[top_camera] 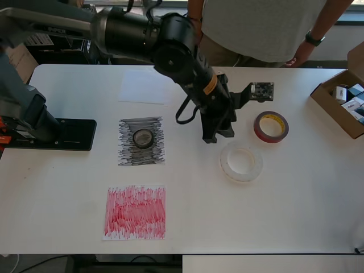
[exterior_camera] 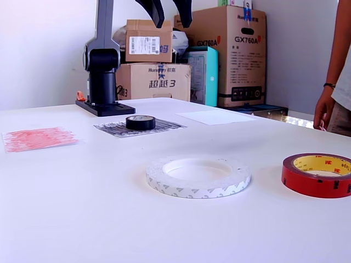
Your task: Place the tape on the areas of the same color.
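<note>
The small black tape roll [top_camera: 143, 137] [exterior_camera: 140, 121] lies on the black-scribbled sheet [top_camera: 126, 153] [exterior_camera: 109, 128]. The red-scribbled sheet [top_camera: 135, 211] [exterior_camera: 38, 137] and the plain white sheet [top_camera: 145, 86] [exterior_camera: 216, 116] are bare. On the bare table lie the wide white ring [top_camera: 241, 161] [exterior_camera: 197, 176] and the dark-red roll [top_camera: 271, 126] [exterior_camera: 318, 174]. My gripper [top_camera: 218, 135] [exterior_camera: 170, 12] hangs open and empty well above the table. In the overhead view it is between the black sheet and the dark-red roll, just up-left of the white ring.
A brown carton [top_camera: 333, 111] with small boxes sits at the overhead view's right edge. A person [top_camera: 261, 28] stands at the far side. The arm's black base [top_camera: 54, 135] [exterior_camera: 104, 107] is at the left. Stacked cartons [exterior_camera: 219, 55] stand behind the table.
</note>
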`<state>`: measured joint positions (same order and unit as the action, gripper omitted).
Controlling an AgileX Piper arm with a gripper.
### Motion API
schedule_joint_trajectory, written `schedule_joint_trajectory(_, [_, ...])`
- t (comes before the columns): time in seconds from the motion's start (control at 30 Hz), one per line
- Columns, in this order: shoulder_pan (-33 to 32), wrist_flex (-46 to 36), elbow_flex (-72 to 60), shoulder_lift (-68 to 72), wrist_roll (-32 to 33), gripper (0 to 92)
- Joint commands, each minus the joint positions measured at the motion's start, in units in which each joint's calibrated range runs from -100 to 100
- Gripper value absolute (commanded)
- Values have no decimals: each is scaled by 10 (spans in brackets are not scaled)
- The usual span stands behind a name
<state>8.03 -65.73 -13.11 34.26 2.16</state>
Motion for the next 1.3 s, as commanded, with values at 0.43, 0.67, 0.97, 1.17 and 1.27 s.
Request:
schedule_joint_trajectory(0.43, [12, -10, -170, 203, 105, 474])
schedule_joint_trajectory(0.67, [25, -72, -168, 245, 136, 475])
schedule_joint_trajectory(0.97, [36, -90, -173, 285, 156, 476])
schedule_joint_trajectory(1.17, [32, -90, -174, 292, 176, 476])
schedule_joint_trajectory(1.27, [30, -90, -175, 299, 203, 476])
